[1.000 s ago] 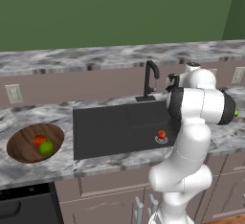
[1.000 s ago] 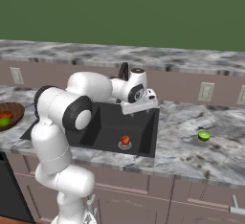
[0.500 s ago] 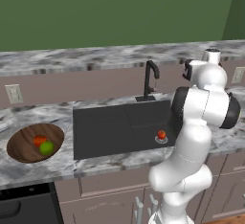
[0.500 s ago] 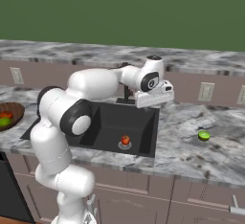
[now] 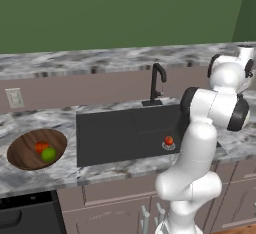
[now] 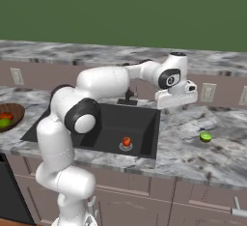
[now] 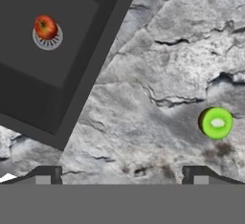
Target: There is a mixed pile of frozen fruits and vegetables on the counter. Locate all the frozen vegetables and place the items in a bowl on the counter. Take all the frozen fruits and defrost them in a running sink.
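Hand view looks down on the grey-and-white marbled stone bench, with a corner of the large dark grey rectangular sink at upper left. A small glossy red ball of fruit sits on the round silver drain at the basin's bottom. Out on the stone, well apart from the sink, lies a small flattish green fruit piece, bright at the rim with a pale centre. The claw hangs above the bench between sink and green piece; its two dark fingertips stand wide apart at the lower edge of the view, with nothing between them.

Right base view shows the white arm reaching across the sink, the claw over the stone just past the basin's right rim. The green piece rests further right on the bench, the red ball on the drain. At the far left edge a wide shallow bowl of dark brown grained wood stands on the bench.

Left base view shows that bowl left of the sink, holding a red-orange tomato-like lump and a plain bright green ball, the two touching. A thin black curved faucet rises behind the basin. Whether water runs from it cannot be told.
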Available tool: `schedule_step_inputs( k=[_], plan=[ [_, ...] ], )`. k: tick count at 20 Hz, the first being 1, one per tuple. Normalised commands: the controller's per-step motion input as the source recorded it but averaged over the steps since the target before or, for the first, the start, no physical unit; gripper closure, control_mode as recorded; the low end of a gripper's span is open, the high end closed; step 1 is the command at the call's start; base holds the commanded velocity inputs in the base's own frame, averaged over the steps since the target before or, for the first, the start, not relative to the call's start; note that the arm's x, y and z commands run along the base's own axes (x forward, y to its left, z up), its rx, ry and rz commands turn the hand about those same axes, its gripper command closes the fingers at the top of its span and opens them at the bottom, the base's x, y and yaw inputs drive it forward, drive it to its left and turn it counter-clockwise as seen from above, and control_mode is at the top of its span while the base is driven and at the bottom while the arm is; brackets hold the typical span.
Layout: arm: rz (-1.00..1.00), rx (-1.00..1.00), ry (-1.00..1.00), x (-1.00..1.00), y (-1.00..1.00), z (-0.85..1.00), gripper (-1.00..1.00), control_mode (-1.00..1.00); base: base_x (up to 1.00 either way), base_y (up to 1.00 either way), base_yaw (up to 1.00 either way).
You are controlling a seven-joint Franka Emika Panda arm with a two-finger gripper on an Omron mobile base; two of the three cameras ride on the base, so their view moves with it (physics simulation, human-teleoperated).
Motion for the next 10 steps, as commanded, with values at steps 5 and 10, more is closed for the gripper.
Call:
schedule_step_inputs(
  k=[5, 10],
  plan=[
    [-0.04, 0.0, 0.07, -0.26, -0.68, -0.13, -1.0, -1.0, 0.0, 0.0, 0.0],
    [-0.04, -0.01, 0.05, 0.04, -0.47, -0.26, -1.0, -1.0, 0.0, 0.0, 0.0]
  ],
)
